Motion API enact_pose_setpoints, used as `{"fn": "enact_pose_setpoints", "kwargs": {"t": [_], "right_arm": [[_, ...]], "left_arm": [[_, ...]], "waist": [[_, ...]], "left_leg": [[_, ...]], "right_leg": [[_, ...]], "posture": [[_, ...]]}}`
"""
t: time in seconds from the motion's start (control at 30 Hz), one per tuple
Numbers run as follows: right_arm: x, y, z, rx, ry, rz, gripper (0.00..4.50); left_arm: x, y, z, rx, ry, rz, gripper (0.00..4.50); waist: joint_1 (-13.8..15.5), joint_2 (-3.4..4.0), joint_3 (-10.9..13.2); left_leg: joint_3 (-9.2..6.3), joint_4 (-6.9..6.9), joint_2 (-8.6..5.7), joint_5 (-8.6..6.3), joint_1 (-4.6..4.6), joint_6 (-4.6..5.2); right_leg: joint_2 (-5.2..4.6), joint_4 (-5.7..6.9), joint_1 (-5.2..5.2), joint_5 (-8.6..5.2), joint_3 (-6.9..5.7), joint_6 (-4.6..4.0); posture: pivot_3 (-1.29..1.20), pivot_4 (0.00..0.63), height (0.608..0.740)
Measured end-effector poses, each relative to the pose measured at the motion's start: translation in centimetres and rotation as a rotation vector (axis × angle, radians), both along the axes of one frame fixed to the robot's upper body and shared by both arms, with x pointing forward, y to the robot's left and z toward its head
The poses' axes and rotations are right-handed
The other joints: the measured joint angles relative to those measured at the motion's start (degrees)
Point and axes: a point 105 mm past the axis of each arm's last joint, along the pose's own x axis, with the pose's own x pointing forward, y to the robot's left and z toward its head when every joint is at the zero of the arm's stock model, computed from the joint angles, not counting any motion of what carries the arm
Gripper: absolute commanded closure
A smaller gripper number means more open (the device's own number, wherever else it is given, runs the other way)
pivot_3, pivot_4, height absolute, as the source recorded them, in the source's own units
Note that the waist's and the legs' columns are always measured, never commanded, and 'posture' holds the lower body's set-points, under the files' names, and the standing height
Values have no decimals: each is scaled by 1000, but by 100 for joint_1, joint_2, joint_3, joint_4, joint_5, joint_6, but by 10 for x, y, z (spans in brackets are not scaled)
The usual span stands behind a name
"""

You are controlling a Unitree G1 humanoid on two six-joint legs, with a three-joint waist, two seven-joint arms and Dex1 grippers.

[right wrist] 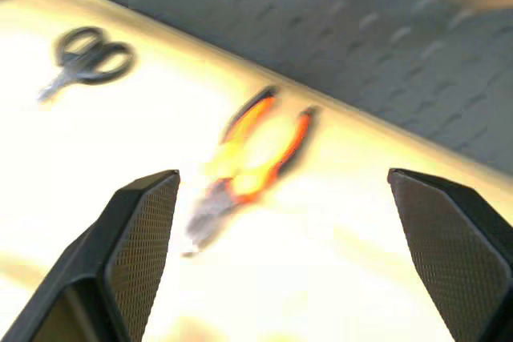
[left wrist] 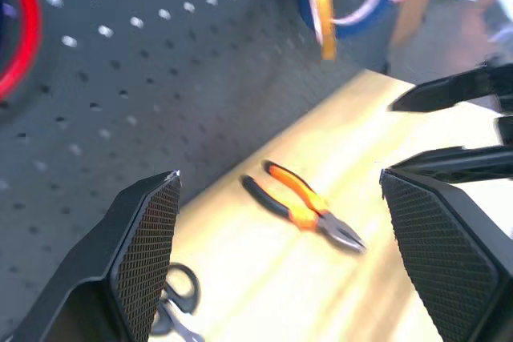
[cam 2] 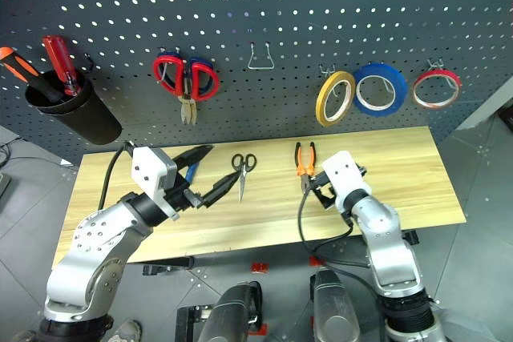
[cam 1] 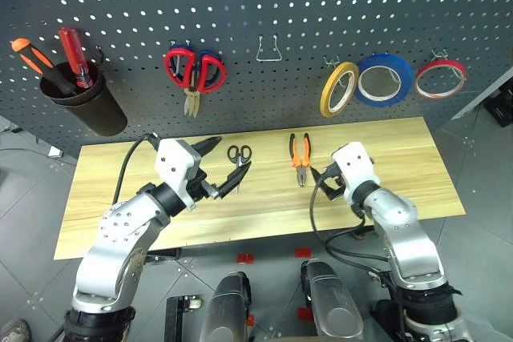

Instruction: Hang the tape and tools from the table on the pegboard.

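From the head camera, the yellowish tape (cam 1: 339,88) hangs on the pegboard (cam 1: 256,14) at about one o'clock, left of the blue roll (cam 1: 385,79). The pliers (cam 1: 300,158) and black scissors (cam 1: 238,158) lie on the desk (cam 1: 401,166), apart.

The left wrist camera shows the left fingers (left wrist: 148,238) spread, nothing between, pliers beyond.

The right wrist camera shows the right fingers (right wrist: 144,230) released, pliers ahead at twelve o'clock.

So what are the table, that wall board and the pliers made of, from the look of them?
Table: light yellow wood, matte; plank seams and grain lines show. Board: dark grey with regular rows of holes, probably painted metal, though it could be plastic. Pliers: grey, dull metal jaws; the orange-and-black handles look like a rubber or plastic coating.
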Motion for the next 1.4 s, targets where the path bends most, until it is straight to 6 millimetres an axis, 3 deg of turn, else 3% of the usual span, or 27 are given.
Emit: {"fn": "enact_pose_setpoints", "kwargs": {"t": [0.13,0.27,0.4,0.57,1.07,1.4], "right_arm": [[15,23,-1,59,124,-73,36],[39,32,-6,124,228,-157,36],[62,30,-10,150,262,-239,36],[83,26,-17,174,278,-308,36],[99,59,-37,117,295,-238,36],[102,61,-48,28,251,-261,36]], "left_arm": [[-15,8,-15,38,78,-22,311],[-24,26,-26,100,127,-14,311],[-24,41,-28,126,131,23,311],[-25,41,-29,122,133,27,311],[-21,49,-28,116,133,56,311],[-18,53,-30,114,140,66,311]], "waist": [[-10,-4,-2],[6,-6,-3],[26,-6,-3],[0,-6,-3],[-34,-6,-3],[-33,-6,-3]], "left_leg": [[17,-3,-3,2,-3,-3],[33,-6,0,2,-11,-4],[44,-6,-1,0,-13,0],[51,-9,3,0,-13,0],[57,-11,9,0,-12,0],[59,-12,11,1,-13,-2]], "right_leg": [[5,10,-24,0,26,-1],[10,15,-47,0,41,-1],[10,16,-53,0,51,-1],[13,19,-58,0,58,-1],[22,18,-62,0,67,-1],[23,18,-63,0,69,-1]], "posture": [[-146,298,740],[-123,303,740],[-112,310,740],[-111,314,740],[-111,313,740],[-113,313,740]]}}
